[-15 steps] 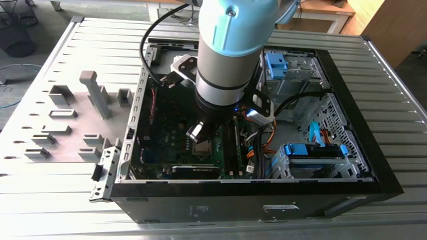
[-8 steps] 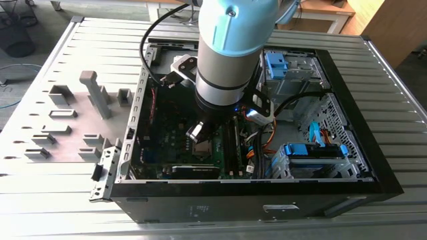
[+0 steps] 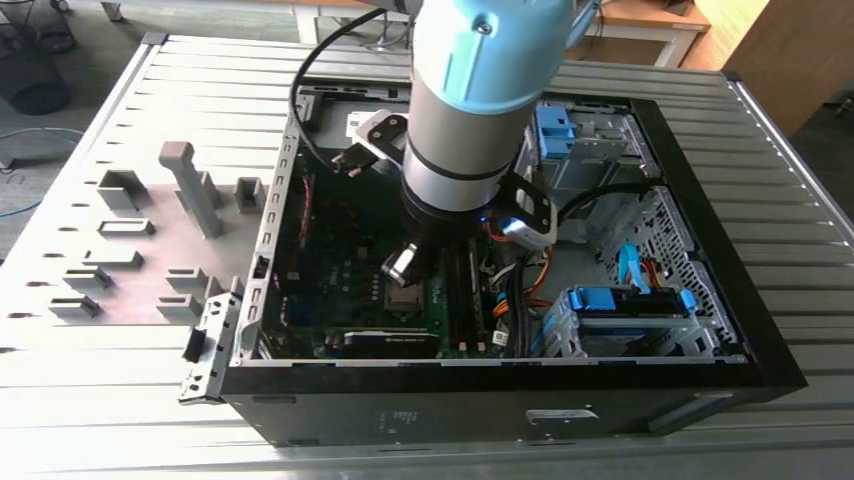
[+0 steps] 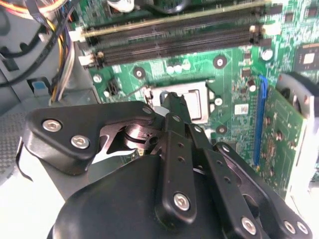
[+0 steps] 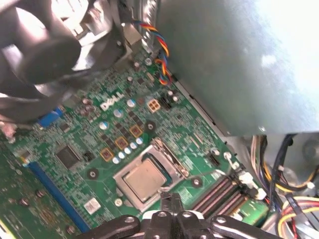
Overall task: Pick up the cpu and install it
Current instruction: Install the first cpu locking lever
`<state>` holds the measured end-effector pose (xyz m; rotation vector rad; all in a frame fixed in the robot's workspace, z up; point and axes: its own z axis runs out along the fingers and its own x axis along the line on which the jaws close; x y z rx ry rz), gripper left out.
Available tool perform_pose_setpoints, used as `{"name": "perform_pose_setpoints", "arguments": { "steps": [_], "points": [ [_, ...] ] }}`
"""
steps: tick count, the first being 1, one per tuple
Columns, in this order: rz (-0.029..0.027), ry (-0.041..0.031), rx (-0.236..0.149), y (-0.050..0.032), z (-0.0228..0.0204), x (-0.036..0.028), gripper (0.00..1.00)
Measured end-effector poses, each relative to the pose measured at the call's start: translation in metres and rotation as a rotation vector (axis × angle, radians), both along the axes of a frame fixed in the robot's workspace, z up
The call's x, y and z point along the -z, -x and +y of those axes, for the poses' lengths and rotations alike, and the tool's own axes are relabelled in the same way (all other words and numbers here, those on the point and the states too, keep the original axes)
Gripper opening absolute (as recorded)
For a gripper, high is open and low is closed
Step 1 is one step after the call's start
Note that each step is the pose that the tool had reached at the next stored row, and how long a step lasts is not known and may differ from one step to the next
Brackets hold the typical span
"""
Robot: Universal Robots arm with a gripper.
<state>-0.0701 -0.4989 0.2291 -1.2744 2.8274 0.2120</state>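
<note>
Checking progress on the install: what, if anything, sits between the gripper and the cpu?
Nothing visible does. The cpu lies in the motherboard socket, its metal top bare, and the gripper hovers just beside it over open board.

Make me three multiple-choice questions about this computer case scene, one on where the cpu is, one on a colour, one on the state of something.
1. Where is the cpu?
A. In the motherboard socket
B. On the grey holder blocks
C. On the slatted table

2. What colour is the motherboard?
A. Red
B. Green
C. White

3. How does the computer case lie?
A. Closed, upright
B. On its side, open
C. Upside down, closed

Answers:
1. A: the cpu sits inside the socket frame, just beyond the end effector.
2. B: the motherboard is green in both wrist views.
3. B: the exterior view looks down into the open computer case, with the arm reaching in.
</note>
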Motion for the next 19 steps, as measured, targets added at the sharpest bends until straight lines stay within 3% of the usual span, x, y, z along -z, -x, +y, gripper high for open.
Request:
{"name": "perform_pose_setpoints", "arguments": {
  "steps": [5,11,14,19],
  "points": [
    [0.0,-0.0001,0.0,-0.0116,0.0,0.0001,0.11],
    [0.0,-0.0001,0.0,-0.0142,0.0007,-0.0011,0.11],
    [-0.0001,-0.0031,0.0,-0.0144,0.0008,-0.0062,0.11],
    [-0.0001,-0.0066,-0.001,-0.0145,0.0008,-0.0201,0.11]
  ]
}}
